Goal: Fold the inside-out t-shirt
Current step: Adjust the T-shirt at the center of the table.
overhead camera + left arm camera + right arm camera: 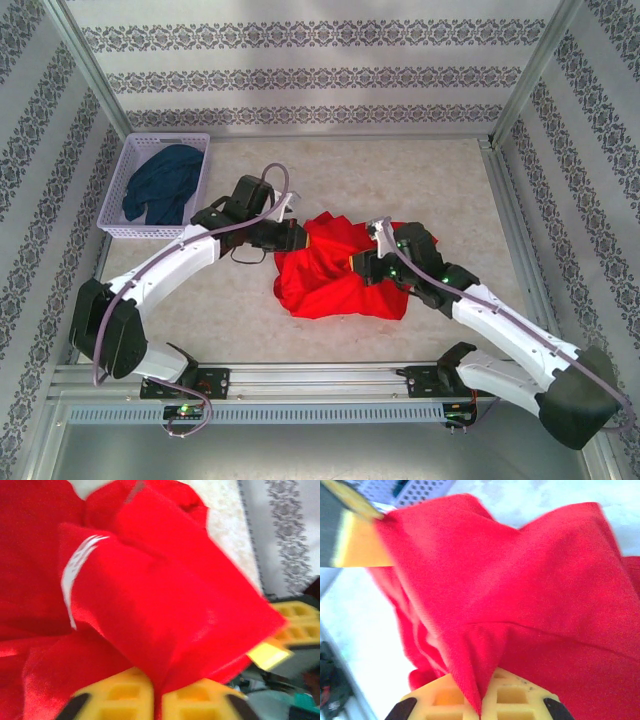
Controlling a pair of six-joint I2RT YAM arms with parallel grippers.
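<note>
The inside-out t-shirt [335, 272] lies crumpled in a bright red heap at the middle of the table. My left gripper [298, 237] is at its upper left edge and my right gripper [362, 262] is on its right part. In the left wrist view the yellow fingers [125, 700] of the left gripper [157, 700] are shut on a fold of the red t-shirt [165, 595], which bears a white printed streak [75, 570]. In the right wrist view the right gripper [482, 705] pinches a pleat of the t-shirt [530, 590] between its yellow fingers [515, 697].
A white slatted basket [128, 160] stands at the back left with a dark navy garment [165, 182] in it. Metal frame posts and patterned walls close in the table on three sides. Bare marbled tabletop [400, 170] surrounds the shirt.
</note>
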